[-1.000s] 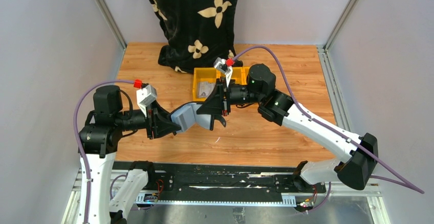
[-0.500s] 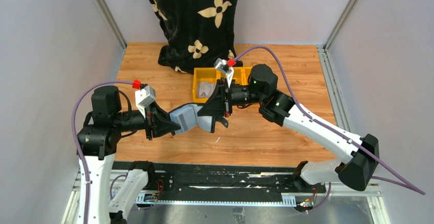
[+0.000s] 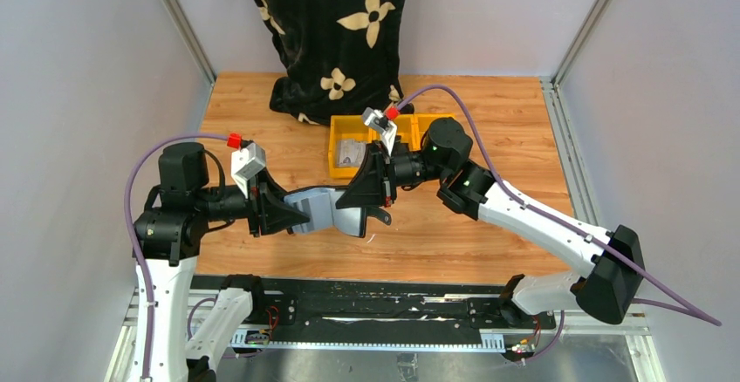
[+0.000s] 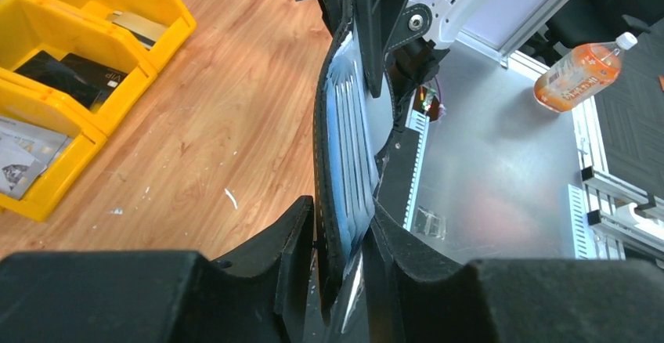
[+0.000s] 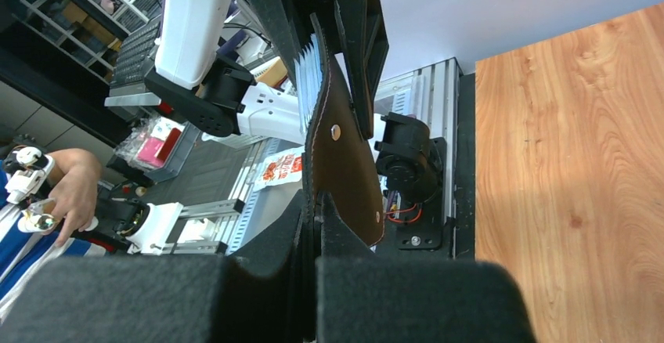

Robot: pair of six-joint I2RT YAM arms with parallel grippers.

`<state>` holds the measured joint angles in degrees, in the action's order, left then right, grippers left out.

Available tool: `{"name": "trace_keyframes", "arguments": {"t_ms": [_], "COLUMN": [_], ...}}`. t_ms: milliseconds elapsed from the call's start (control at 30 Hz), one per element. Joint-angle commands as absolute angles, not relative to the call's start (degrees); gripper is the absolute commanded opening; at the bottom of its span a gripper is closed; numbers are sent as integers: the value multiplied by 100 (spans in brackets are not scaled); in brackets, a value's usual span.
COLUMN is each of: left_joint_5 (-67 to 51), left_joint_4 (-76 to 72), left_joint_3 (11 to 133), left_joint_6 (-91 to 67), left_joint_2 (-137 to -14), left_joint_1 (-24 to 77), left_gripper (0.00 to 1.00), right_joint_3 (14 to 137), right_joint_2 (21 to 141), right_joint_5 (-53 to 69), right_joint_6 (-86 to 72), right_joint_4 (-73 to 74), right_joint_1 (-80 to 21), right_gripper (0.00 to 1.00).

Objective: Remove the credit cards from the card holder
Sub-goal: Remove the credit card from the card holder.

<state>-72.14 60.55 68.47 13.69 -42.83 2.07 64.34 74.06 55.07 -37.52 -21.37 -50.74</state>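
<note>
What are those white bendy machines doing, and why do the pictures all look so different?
Those are two robot arms bolted to a metal frame at the front edge of a wooden table. One picture looks down from a camera above and behind them. The other two come from small cameras on each arm's wrist, so you see that arm's own black fingers up close.

Between them, up in the air, the arms hold a flat black folding card holder with a grey-blue striped inside. The left arm's fingers pinch one end and the right arm's fingers pinch the other.

At the back of the table stand yellow plastic bins. A silvery-grey card lies in one of them. Behind the bins hangs a black cloth with cream flowers.
</note>
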Motion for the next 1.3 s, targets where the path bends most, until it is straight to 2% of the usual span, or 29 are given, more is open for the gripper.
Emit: {"name": "trace_keyframes", "arguments": {"t_ms": [0,100,267,500,1267], "left_joint_5": [-7454,-7586,-7767,-7921,-7589], "left_joint_4": [6017,6016,6012,5995,6018], "left_joint_3": [6947,6941,6877,6852,6905], "left_joint_6": [1432,1408,1363,1345,1506], "left_joint_2": [-4297,-4275,-4204,-4147,-4158], "left_joint_1": [220,221,220,222,220], "left_gripper": [30,28,44,45,29], "right_joint_3": [6375,6351,6308,6303,6135], "right_joint_2": [7402,7356,7271,7205,7102], "right_joint_5": [5805,5839,5850,5897,6073], "right_joint_6": [-4039,-4045,-4061,-4044,-4275], "right_joint_4": [-2774,-2734,-2701,-2606,-2895], "right_joint_1": [-5168,-5086,-4960,-4895,-4764], "right_gripper": [0,0,0,0,0]}}
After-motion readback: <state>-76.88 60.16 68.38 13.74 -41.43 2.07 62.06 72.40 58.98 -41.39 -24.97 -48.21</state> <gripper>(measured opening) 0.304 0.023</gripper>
